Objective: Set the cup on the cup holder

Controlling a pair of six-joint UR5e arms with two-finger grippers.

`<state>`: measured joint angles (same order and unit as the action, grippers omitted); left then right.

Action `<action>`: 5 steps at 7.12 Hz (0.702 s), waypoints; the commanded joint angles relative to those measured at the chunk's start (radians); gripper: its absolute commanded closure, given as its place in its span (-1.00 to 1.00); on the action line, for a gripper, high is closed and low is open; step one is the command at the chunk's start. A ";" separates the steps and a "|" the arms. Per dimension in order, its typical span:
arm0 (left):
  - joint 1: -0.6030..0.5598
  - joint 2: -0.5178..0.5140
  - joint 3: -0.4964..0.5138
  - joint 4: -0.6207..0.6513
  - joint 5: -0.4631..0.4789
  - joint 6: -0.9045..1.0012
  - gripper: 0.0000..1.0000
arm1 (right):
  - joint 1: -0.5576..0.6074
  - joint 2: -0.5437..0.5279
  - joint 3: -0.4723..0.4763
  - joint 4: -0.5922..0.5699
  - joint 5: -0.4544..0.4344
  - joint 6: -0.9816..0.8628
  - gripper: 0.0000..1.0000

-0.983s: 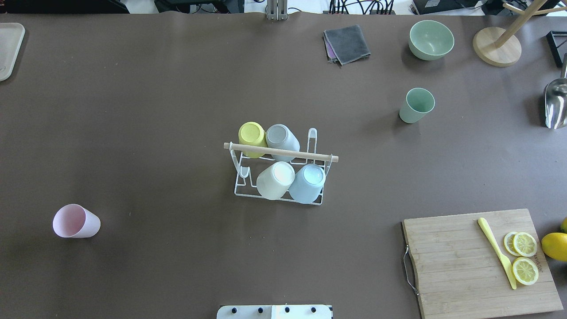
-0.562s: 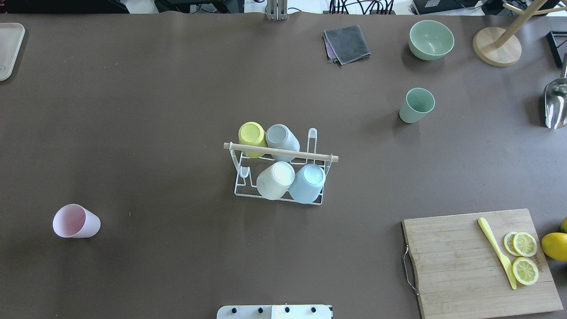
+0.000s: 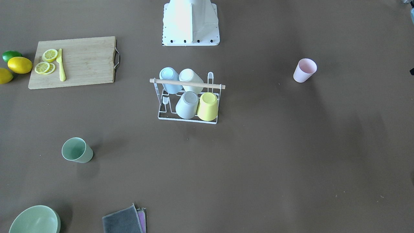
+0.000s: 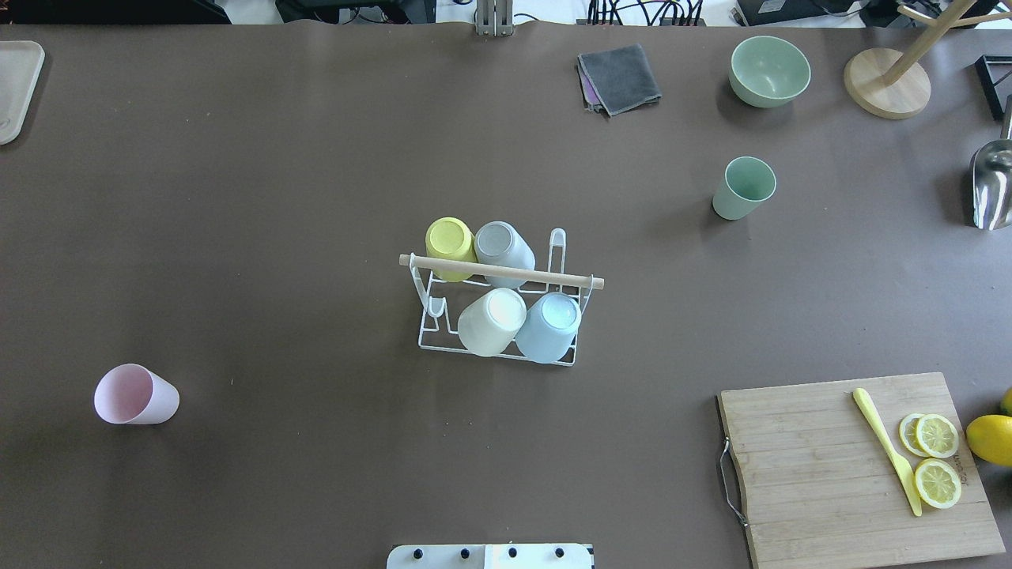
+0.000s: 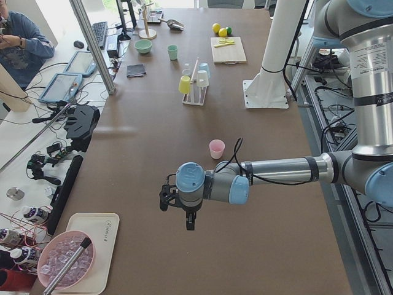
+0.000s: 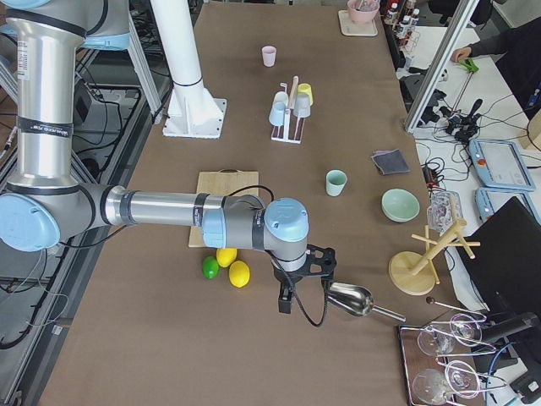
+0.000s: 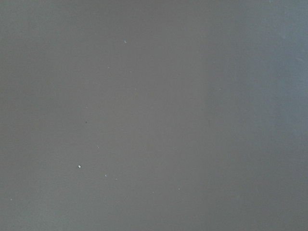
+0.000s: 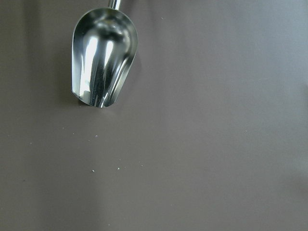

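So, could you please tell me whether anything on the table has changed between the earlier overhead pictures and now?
Nothing has visibly changed. In the overhead view the pink cup and the green cup stand in the same spots on the table. The cup holder sits mid-table with the same prongs filled as before.
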<state>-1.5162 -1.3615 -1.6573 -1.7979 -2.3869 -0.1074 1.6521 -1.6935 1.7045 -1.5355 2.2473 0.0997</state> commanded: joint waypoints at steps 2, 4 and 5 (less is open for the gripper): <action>-0.002 -0.001 -0.002 0.000 -0.002 0.000 -0.99 | 0.000 0.000 0.000 0.000 0.000 0.000 -1.00; -0.004 -0.001 -0.002 0.000 -0.002 0.000 -0.99 | 0.000 0.000 0.000 0.000 -0.002 0.000 -1.00; -0.005 0.004 -0.002 0.000 -0.002 0.000 -0.99 | -0.011 0.000 0.000 0.000 -0.002 -0.002 -1.00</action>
<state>-1.5204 -1.3613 -1.6597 -1.7978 -2.3883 -0.1074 1.6490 -1.6935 1.7043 -1.5355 2.2460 0.0990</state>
